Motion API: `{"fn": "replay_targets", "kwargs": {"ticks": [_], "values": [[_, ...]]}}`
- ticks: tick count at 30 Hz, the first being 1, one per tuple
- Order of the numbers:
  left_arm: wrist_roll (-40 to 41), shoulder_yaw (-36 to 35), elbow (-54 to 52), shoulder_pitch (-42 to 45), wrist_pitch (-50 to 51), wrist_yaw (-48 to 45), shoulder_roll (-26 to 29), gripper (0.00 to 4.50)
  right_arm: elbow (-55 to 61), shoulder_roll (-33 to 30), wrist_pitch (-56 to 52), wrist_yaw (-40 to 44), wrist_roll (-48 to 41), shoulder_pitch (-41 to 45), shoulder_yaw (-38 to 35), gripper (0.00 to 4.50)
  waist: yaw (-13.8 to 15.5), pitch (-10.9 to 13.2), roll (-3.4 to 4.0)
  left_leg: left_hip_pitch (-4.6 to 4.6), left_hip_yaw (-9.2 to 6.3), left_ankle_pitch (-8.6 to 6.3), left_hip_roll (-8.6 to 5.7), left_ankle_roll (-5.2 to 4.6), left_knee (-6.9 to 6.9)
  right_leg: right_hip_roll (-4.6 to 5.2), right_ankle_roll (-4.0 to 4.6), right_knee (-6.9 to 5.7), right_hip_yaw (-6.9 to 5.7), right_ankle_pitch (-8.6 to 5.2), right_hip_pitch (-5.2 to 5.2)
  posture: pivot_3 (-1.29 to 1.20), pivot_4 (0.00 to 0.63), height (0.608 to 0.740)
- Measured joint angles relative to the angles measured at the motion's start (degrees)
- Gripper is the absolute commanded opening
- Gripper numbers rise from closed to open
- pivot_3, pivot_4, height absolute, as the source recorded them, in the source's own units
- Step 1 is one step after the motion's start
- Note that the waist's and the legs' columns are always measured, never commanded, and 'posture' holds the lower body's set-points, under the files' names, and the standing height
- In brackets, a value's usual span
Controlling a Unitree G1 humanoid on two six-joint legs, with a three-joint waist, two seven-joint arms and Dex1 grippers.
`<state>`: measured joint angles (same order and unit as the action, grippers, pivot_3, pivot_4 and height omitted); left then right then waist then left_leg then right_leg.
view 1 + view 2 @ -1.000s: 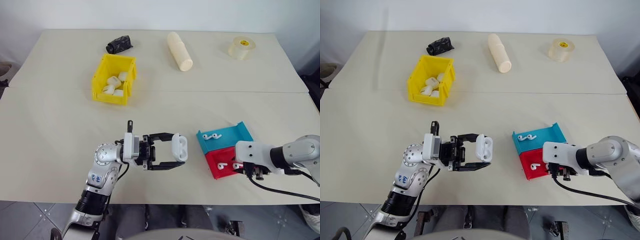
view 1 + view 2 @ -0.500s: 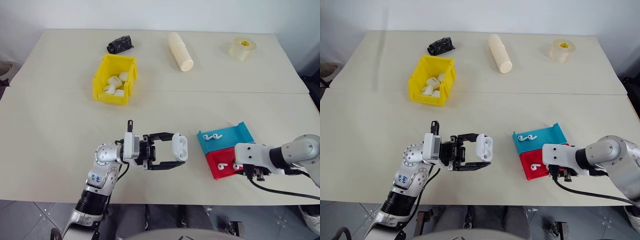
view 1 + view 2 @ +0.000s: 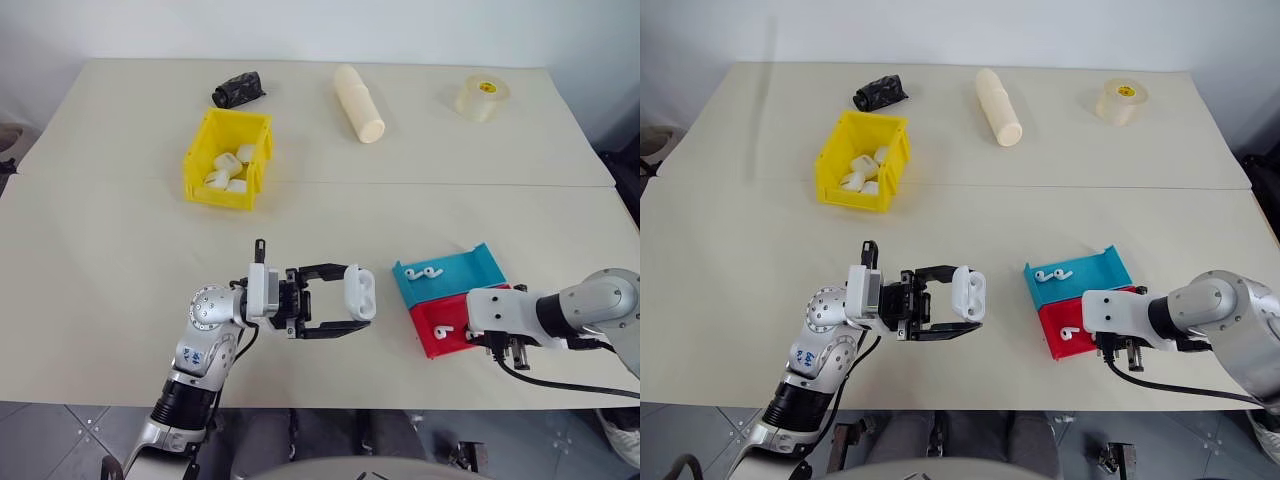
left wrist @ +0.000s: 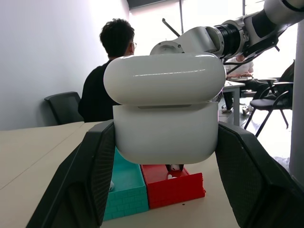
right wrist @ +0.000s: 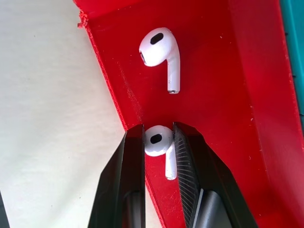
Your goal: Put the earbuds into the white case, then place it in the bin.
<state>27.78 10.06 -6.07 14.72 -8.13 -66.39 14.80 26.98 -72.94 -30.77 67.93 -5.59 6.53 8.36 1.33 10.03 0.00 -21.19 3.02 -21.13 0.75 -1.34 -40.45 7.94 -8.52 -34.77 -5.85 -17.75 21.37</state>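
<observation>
We see the left gripper (image 3: 352, 309) held above the near middle of the table (image 3: 120, 260), its two black fingers clamped on the white case (image 3: 359, 292). The case's lid is shut, a thin seam showing beneath it in the left wrist view.

To the right, at the near edge, sit two shallow trays touching side by side: the blue tray (image 3: 470, 272) farther from us, the red tray (image 3: 437, 341) nearer. Two earbuds (image 3: 428, 271) lie in the blue tray. In the red tray the right gripper (image 5: 158, 142) points down, its fingers closed around the head of one earbud (image 5: 159, 142), whose stem runs down between them. A second earbud (image 5: 161, 52) lies loose on the red floor just beyond the fingertips, apart from them.

The bin (image 3: 229, 158) stands well away on the far left part of the table, holding several white cases (image 3: 228, 172). Beyond it, near the far edge, lies a crumpled black object (image 3: 239, 88). A long cream cylinder (image 3: 359, 102) lies at the far middle, and a roll of clear tape (image 3: 482, 97) at the far right.

In the left wrist view, a person (image 4: 108, 71) sits with their back to us beyond the table.
</observation>
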Motion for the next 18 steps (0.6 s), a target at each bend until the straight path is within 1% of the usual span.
{"fn": "replay_targets", "kwargs": {"ticks": [4, 7, 9, 12, 14, 16, 17, 18], "values": [[0.25, -0.03, 0.00, 0.13, 0.92, -0.07, 0.11, 2.78, 0.57, 0.02, -1.20, -0.52, -1.22, -2.02, -3.05, 0.48, 0.03, 0.01, 0.01, -0.02, 0.00, 0.00, -0.03, 0.00, -0.01, 0.04, 0.00, -0.01, -0.01, 0.00, 0.01, 0.00, 0.150, 0.740], [0.99, -0.16, 0.02, 0.25, 1.50, -0.68, 0.39, 2.78, 1.02, 2.50, -1.16, 0.89, -6.94, -3.89, -10.87, 0.48, 0.19, 0.01, 0.02, -0.06, -0.05, 0.00, -0.04, 0.00, -0.01, 0.05, 0.00, 0.01, -0.06, 0.00, 0.00, 0.00, 0.150, 0.740], [1.42, -0.32, 0.09, 0.39, 1.96, -1.44, 0.80, 2.78, 2.27, 6.96, 0.02, 1.98, -12.71, -5.59, -17.67, 0.48, 0.24, 0.02, 0.01, -0.07, -0.11, 0.00, -0.04, 0.00, -0.01, 0.03, 0.00, 0.03, -0.12, 0.00, -0.04, 0.00, 0.150, 0.740], [1.90, -0.79, 0.26, 0.48, 2.04, -2.61, 1.47, 2.78, 3.00, 12.03, 2.17, 2.25, -18.10, -7.54, -23.03, 0.48, 0.23, 0.02, 0.02, -0.06, -0.11, 0.00, -0.07, 0.00, -0.01, 0.05, -0.01, 0.02, -0.12, 0.00, -0.06, 0.00, 0.150, 0.740], [2.81, -1.55, 0.48, 0.83, 3.05, -2.39, 1.01, 2.78, 3.92, 19.12, 2.91, 1.12, -24.24, -8.81, -27.20, 0.48, 0.28, 0.04, -0.02, -0.04, -0.23, 0.00, -0.04, 0.00, -0.03, 0.01, -0.01, 0.06, -0.21, 0.00, -0.16, 0.00, 0.150, 0.740], [3.83, -2.22, 0.99, 2.11, 4.99, -1.79, 0.81, 2.78, 5.90, 26.59, 3.24, -1.51, -30.95, -9.20, -28.36, 0.48, 0.21, 0.04, -0.01, -0.02, -0.24, 0.00, -0.04, 0.00, -0.03, 0.01, -0.01, 0.03, -0.20, 0.00, -0.16, 0.00, 0.150, 0.740], [4.12, -2.41, 1.54, 3.11, 5.46, -2.03, 0.96, 2.78, 7.34, 29.58, 3.15, -3.56, -33.80, -9.07, -28.28, 0.48, 0.16, 0.05, 0.02, -0.02, -0.23, 0.00, -0.05, 0.01, -0.03, 0.01, -0.01, 0.01, -0.19, 0.00, -0.15, 0.00, 0.150, 0.740], [4.26, -2.57, 1.79, 3.49, 5.57, -2.20, 1.10, 2.78, 8.31, 31.23, 3.08, -5.30, -35.59, -8.67, -28.18, 0.48, 0.13, 0.04, 0.04, 0.01, -0.21, 0.00, -0.07, 0.01, -0.03, 0.02, -0.01, 0.00, -0.17, 0.00, -0.15, 0.00, 0.150, 0.740]]}}
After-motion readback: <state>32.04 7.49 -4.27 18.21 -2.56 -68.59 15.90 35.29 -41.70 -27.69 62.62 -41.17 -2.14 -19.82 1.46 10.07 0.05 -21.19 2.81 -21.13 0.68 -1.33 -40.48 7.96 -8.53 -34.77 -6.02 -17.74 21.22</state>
